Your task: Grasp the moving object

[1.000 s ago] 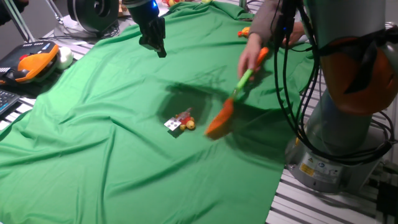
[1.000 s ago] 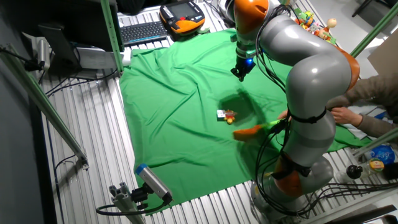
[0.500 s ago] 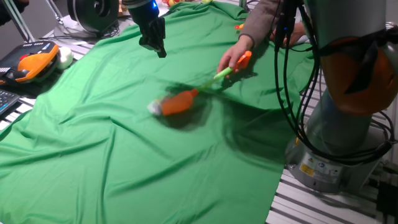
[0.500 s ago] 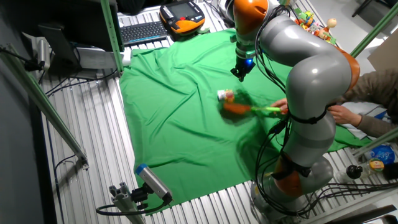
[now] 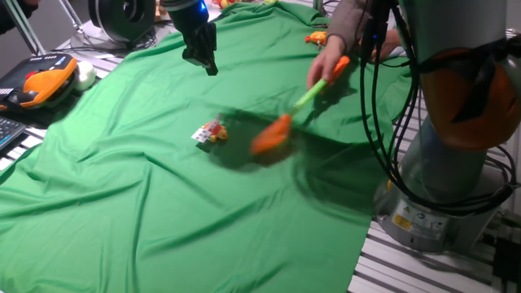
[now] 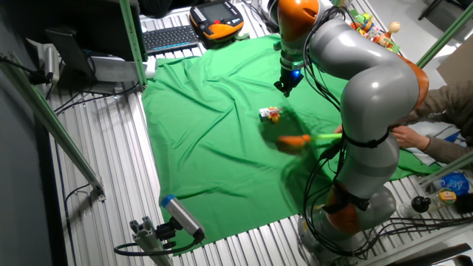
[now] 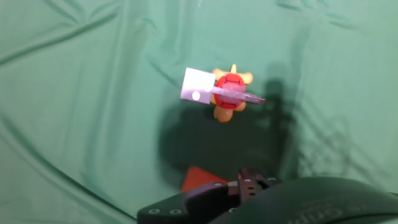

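From my station, at the far left of one fixed view I saw the teach pendant (image 5: 39,85), orange and grey, lying off the cloth beside the keyboard (image 5: 15,140). The green cloth (image 5: 146,212) covered most of the table, creased in long folds. No container showed on it in any view, so I had nothing of that kind to record. Further right, near the cloth's far edge, the gripper (image 5: 203,62) hung above the fabric, well apart from everything lying on it; whether its fingers stood apart or together I could not tell from either fixed view, and the hand view showed only dark housing at the bottom edge. Directly nearer than the gripper, the moving object (image 5: 211,132) lay on the cloth, a tiny whitish piece with red and yellow-orange bits. In the hand view the same object (image 7: 219,94) sat near the upper middle of the frame, a white square on its left, a red centre and orange bits around it, with a thin purplish strip across. Just right of it on the cloth was the orange scoop (image 5: 271,137), blurred, near the object but not touching it; its green handle (image 5: 309,95) ran up to the right into a person's hand (image 5: 327,63). An orange toy (image 5: 317,37) lay by the cloth's far edge. At the far right stood the arm's grey base (image 5: 444,175).
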